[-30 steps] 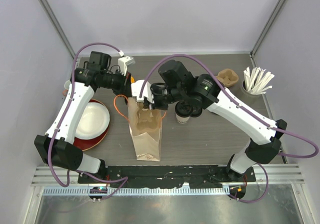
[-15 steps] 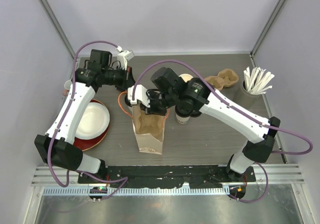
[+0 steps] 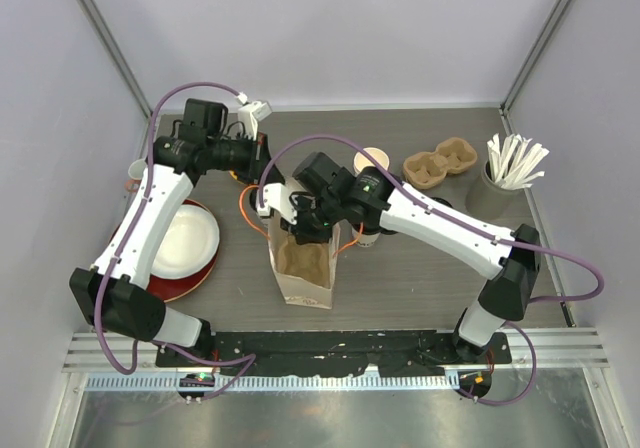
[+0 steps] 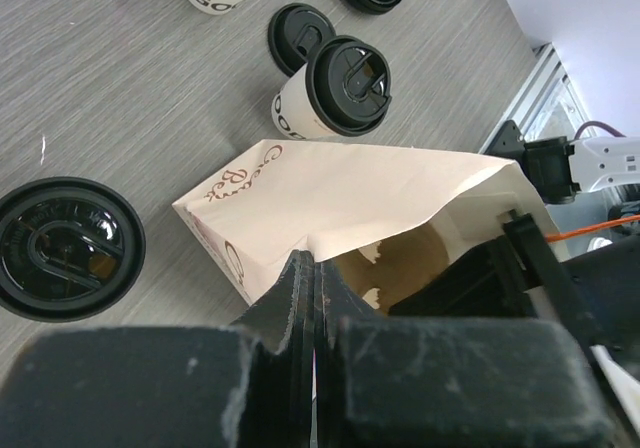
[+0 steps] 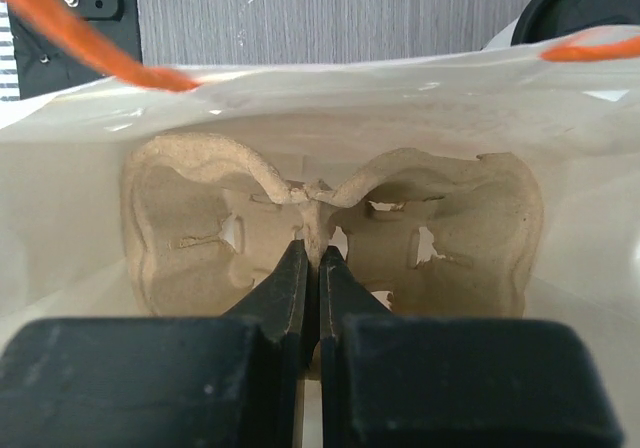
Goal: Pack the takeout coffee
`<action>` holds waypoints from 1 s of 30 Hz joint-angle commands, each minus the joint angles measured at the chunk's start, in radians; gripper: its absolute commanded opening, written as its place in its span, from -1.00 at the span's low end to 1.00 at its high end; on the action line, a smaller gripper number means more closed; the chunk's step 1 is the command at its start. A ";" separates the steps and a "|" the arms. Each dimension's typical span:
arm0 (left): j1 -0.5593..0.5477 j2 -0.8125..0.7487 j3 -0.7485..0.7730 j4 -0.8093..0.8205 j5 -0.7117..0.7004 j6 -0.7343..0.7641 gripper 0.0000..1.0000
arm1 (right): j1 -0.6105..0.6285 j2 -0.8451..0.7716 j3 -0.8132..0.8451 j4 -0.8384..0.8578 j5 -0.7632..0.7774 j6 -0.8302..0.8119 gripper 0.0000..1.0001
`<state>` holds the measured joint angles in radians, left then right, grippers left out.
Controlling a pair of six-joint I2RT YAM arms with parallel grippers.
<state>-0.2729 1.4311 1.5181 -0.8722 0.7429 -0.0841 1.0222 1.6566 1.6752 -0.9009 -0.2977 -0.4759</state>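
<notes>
Brown pulp carrier (image 5: 450, 218) is pinched at its middle ridge by your right gripper (image 5: 308, 256), fingers pressed together, down inside the paper bag (image 4: 340, 183). Your left gripper (image 4: 311, 268) pinches the bag's far rim. Just beyond the bag, apart from both grippers, a white coffee cup (image 4: 335, 93) stands upright with its black lid on. You have bare table (image 4: 120, 98) to its side.

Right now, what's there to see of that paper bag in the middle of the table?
The paper bag is pale tan paper with brown script lettering on one side and what look like orange cord handles. It stands roughly upright on the grey table, mouth open upward. The left jaws, shut, pinch its rim. The right jaws reach inside, shut on the middle ridge of a moulded pulp cup carrier sitting in the bag.
</notes>
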 commanded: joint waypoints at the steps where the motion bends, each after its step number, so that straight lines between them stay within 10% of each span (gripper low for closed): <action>1: -0.005 0.018 0.074 0.021 0.039 -0.045 -1.00 | -0.004 -0.006 -0.028 0.057 -0.012 0.010 -0.98; 30: -0.029 0.278 0.312 -0.097 0.059 -0.109 -1.00 | -0.079 0.216 -0.215 0.170 0.014 0.164 -0.93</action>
<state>-0.2989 1.7386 1.7657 -0.9779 0.7624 -0.1616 0.9424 1.8187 1.4963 -0.6769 -0.3260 -0.3859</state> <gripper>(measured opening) 0.010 0.076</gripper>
